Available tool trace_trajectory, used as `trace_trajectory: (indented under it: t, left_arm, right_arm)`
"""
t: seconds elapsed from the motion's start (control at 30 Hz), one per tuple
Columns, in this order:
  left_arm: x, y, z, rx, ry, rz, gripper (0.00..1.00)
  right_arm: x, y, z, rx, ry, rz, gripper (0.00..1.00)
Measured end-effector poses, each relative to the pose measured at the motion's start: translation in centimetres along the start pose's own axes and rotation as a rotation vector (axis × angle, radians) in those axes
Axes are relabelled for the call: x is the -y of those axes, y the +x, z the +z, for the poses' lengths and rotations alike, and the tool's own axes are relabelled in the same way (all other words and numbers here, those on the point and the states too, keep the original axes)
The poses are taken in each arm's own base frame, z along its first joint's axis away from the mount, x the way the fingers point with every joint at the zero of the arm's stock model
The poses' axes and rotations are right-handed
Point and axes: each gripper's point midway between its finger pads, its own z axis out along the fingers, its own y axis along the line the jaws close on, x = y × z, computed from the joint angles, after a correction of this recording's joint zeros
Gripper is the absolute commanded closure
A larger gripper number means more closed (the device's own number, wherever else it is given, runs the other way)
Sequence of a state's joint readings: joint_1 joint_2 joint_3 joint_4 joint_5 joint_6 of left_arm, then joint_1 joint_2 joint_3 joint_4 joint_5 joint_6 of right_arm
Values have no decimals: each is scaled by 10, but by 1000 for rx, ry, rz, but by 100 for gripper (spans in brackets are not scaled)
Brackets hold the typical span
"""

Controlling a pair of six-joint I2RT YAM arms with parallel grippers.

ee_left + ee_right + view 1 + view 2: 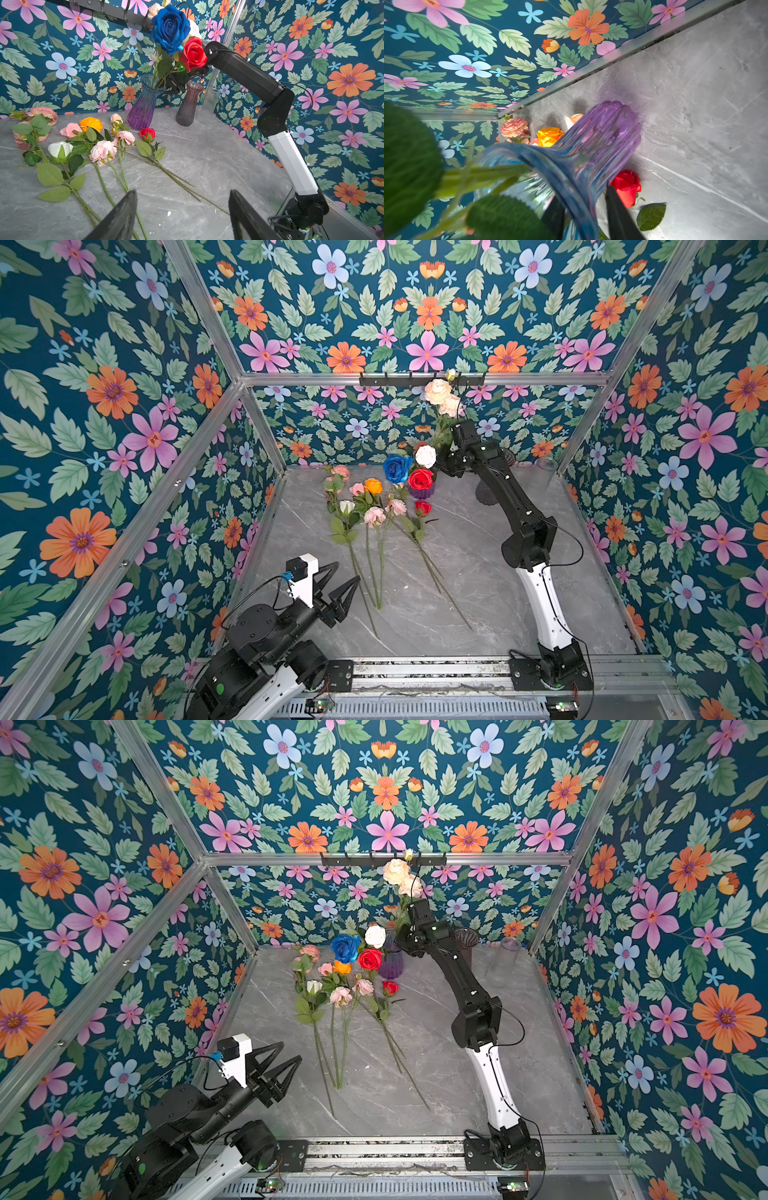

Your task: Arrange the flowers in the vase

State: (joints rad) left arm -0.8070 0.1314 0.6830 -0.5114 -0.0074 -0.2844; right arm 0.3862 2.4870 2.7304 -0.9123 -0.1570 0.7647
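While my right jaws [583, 199] stand parted astride vase [143, 110] rim, clamping nothing I can see, green stems enter vase mouth just beside them. Vase holds blue rose [170, 29], red rose [193, 55], white rose [425, 456], tall cream peony [437, 390]. Dark vase [189, 106] and clear glass [209, 99] beside it: empty. Loose flowers [374, 514] lie flat on desk [478, 572], heads near vase, stems running toward my left arm. Left jaws [347, 572] spread wide, empty, high above desk. Judgement: left nearer for next pick; close across stem, not along it.
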Motion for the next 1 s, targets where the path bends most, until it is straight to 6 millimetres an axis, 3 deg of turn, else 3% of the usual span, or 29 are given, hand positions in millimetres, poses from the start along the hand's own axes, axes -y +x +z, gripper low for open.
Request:
trace_trajectory:
  t: [0.23, 0.37, 0.63, 0.77, 0.87, 1.0]
  left_arm:
    - [0, 0, 0, 0, -1, 0, 28]
    - [0, 0, 0, 1, -2, 0, 28]
    - [-1, 1, 0, -1, -2, 0, 28]
    - [-1, 1, 0, -1, -3, 0, 28]
    - [-1, 1, 0, -1, -3, 0, 29]
    - [-1, 0, 0, 1, -5, 0, 29]
  right_arm:
    - [-4, -3, -6, 11, -11, -4, 43]
    - [-6, -4, -9, 14, -14, -12, 41]
    - [-19, -10, -39, 40, -37, -44, 41]
    - [-26, -13, -72, 66, -42, -76, 41]
    - [-24, -19, -114, 108, -32, -96, 45]
    - [20, -39, -162, 157, 27, -31, 47]
